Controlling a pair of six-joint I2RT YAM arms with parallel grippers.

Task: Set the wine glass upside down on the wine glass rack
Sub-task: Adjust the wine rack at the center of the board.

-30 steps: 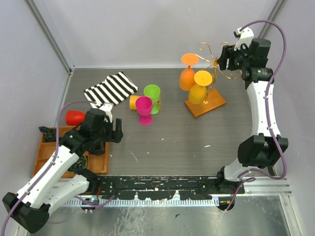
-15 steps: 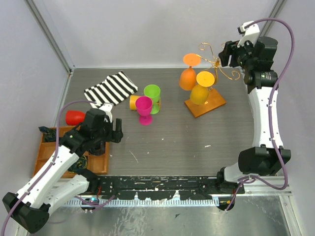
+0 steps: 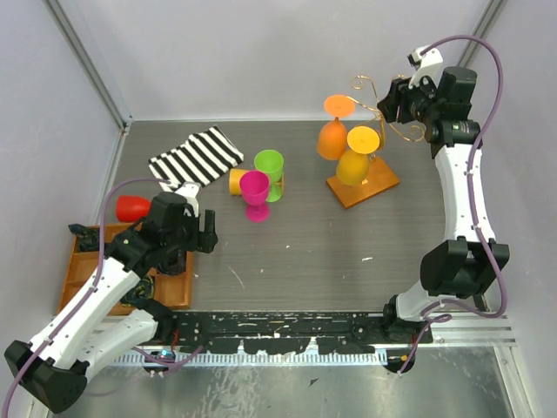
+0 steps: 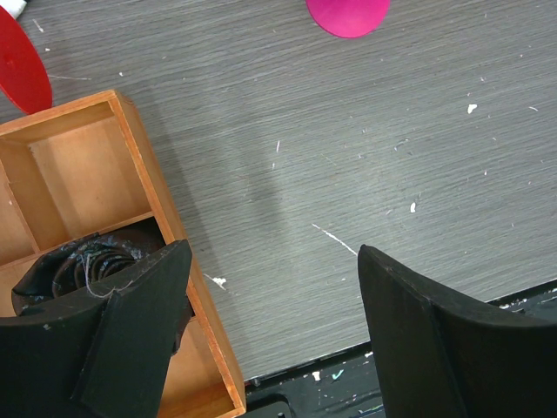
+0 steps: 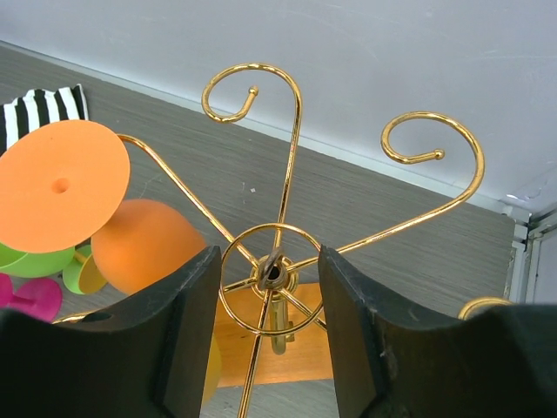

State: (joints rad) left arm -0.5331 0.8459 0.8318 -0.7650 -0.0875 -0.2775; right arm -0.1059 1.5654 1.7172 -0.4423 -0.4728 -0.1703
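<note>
With my right gripper point(image 5: 268, 261) fingers apart astride the hub of the thin gold wire wine glass rack point(image 5: 305, 357) and my left gripper point(image 4: 271, 261) gaping idle, I'd move gently, sparing the 2 hung ones, orange plastic glass point(image 5: 144, 244) and yellow plastic glass point(image 3: 350, 165).

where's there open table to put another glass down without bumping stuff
Widest bare stretch: the table between the pink glass, the rack's wooden base and the near edge. A smaller strip runs along the back, between the striped cloth and the hanging orange glass. Crowded: the cluster round the green glass, and the left side by the tray.
</note>
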